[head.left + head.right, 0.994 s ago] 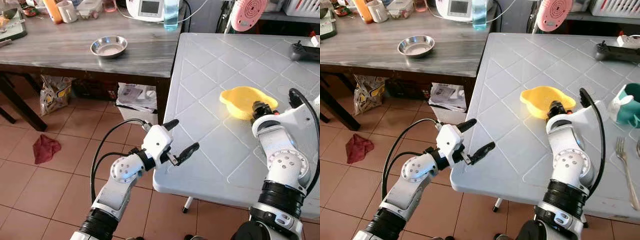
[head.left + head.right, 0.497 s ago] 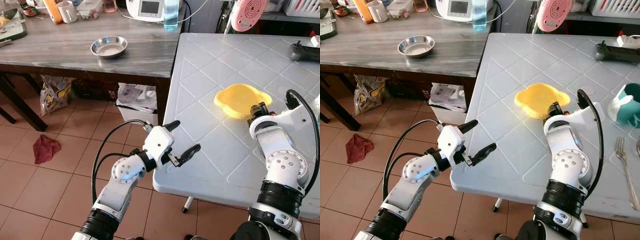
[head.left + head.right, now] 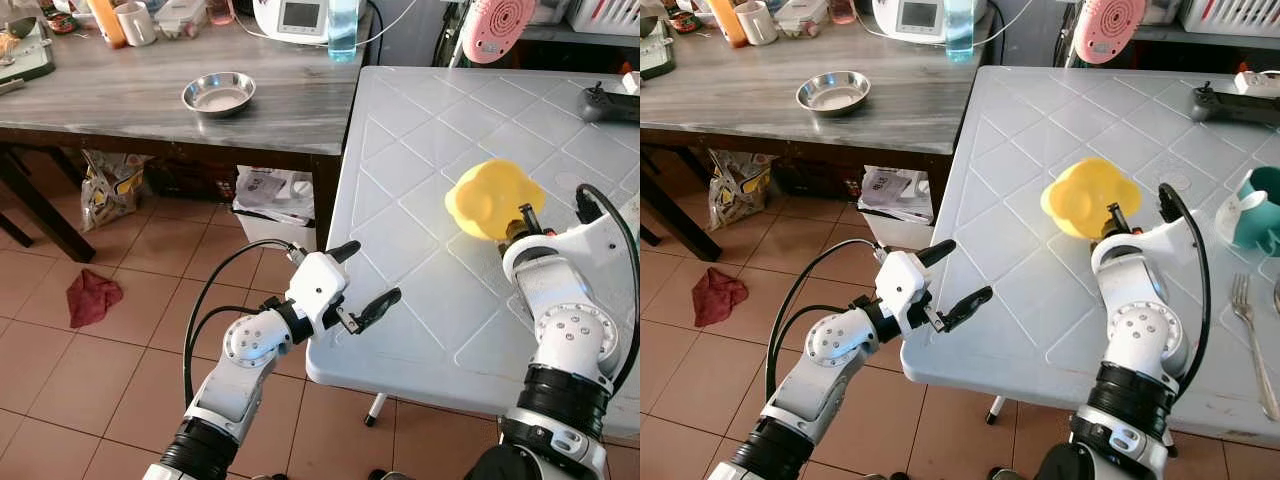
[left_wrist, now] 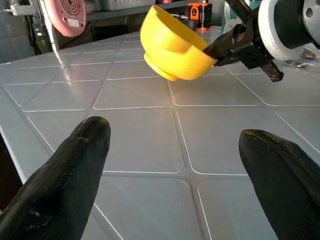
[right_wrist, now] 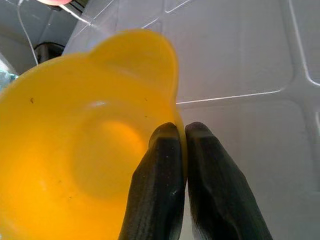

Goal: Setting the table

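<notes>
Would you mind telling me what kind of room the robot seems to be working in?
Probably a home kitchen or dining area: a white plastic table holding a fork, a wooden counter with a metal bowl, and a tiled floor.

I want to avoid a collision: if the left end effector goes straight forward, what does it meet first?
Probably the yellow bowl pinched by the right end effector, raised above the white table; depth is uncertain. The left end effector is open.

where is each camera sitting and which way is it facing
Eye views: on the head, looking down at the white table; both arms show.
Left wrist view: looks past the left gripper across the table at the bowl.
Right wrist view: looks along the right gripper, pinching the bowl's rim.
Shared: all show the yellow bowl.
</notes>
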Motion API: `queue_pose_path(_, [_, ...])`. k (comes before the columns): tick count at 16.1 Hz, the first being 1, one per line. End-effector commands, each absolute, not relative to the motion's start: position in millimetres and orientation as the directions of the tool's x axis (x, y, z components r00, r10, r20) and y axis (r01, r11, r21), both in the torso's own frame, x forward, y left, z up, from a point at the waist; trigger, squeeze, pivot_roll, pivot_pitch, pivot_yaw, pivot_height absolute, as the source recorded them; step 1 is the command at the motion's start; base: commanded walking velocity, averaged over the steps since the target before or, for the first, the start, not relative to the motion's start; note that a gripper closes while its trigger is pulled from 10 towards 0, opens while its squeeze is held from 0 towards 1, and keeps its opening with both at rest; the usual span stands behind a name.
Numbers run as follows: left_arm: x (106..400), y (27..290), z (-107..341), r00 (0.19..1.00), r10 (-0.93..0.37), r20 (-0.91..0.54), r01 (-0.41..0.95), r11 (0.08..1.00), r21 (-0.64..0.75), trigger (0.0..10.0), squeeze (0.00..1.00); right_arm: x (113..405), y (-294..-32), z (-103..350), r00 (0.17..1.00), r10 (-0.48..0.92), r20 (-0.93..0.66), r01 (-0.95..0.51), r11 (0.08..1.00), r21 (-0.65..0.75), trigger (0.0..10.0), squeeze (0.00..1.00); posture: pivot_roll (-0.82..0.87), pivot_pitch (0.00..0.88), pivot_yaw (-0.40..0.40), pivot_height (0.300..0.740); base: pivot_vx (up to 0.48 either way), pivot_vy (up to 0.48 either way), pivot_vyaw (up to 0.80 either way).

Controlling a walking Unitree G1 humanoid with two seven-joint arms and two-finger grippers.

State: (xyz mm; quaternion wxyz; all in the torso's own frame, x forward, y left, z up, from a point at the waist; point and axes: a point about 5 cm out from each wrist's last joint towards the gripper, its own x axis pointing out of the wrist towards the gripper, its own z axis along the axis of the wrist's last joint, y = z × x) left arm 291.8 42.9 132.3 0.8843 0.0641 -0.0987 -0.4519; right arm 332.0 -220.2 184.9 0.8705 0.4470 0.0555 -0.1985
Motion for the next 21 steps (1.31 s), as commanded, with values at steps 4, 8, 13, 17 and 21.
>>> queue_pose_path(4, [290,42,132,0.568,-0.816,0.110,0.788,0.577,0.214,10.0,0.00,326,-228,186,0.901,-0.340,-0.269,0.422,0.541,0.728,0.0,0.00,-0.03,0.144,0.044,0.740,0.000,0.000,0.00])
queue_pose_path(8, [295,43,137,0.610,-0.780,0.139,0.753,0.626,0.203,10.0,0.00,305,-227,190,0.929,-0.332,-0.164,0.366,0.754,0.546,10.0,0.00,-0.04,0.141,0.038,0.740,0.000,0.000,0.00])
queue_pose_path(13, [306,51,148,0.686,-0.702,0.192,0.668,0.711,0.219,10.0,0.00,276,-229,194,0.940,-0.340,-0.039,0.336,0.895,0.292,10.0,0.00,-0.07,0.129,0.036,0.740,0.000,0.000,0.00])
queue_pose_path(17, [316,54,152,0.738,-0.644,0.203,0.609,0.764,0.211,10.0,0.00,253,-239,193,0.909,-0.418,0.009,0.407,0.889,0.211,10.0,0.00,-0.08,0.122,0.042,0.740,0.000,0.000,0.00])
queue_pose_path(21, [314,50,149,0.736,-0.647,0.201,0.615,0.762,0.203,10.0,0.00,235,-243,186,0.884,-0.467,0.021,0.458,0.875,0.158,10.0,0.00,-0.09,0.125,0.047,0.740,0.000,0.000,0.00])
